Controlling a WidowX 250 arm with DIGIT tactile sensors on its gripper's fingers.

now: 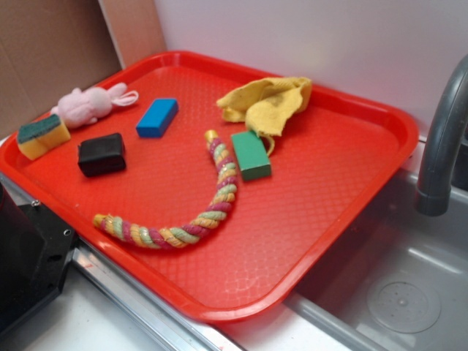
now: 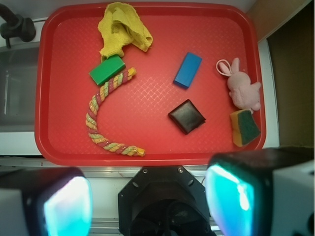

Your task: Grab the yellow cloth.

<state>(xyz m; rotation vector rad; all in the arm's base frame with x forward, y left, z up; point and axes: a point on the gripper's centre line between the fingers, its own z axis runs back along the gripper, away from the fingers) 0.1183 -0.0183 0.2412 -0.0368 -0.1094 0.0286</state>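
Observation:
The yellow cloth (image 1: 268, 103) (image 2: 121, 28) lies crumpled at the far edge of the red tray (image 1: 329, 190) (image 2: 64, 98), one corner touching the green block (image 1: 251, 154) (image 2: 107, 70). In the wrist view my gripper (image 2: 148, 202) hovers high over the tray's near side, far from the cloth. Its two fingers (image 2: 66, 206) stand wide apart with nothing between them. The exterior view does not show the gripper.
On the tray lie a multicoloured braided rope (image 1: 205, 208) (image 2: 104, 115), a blue block (image 1: 157, 118) (image 2: 188, 70), a black block (image 1: 102, 154) (image 2: 187, 116), a pink plush rabbit (image 1: 91, 104) (image 2: 242, 87) and a yellow-green sponge (image 1: 42, 136) (image 2: 244, 128). A sink (image 1: 395, 285) with a grey faucet (image 1: 442, 146) adjoins the tray.

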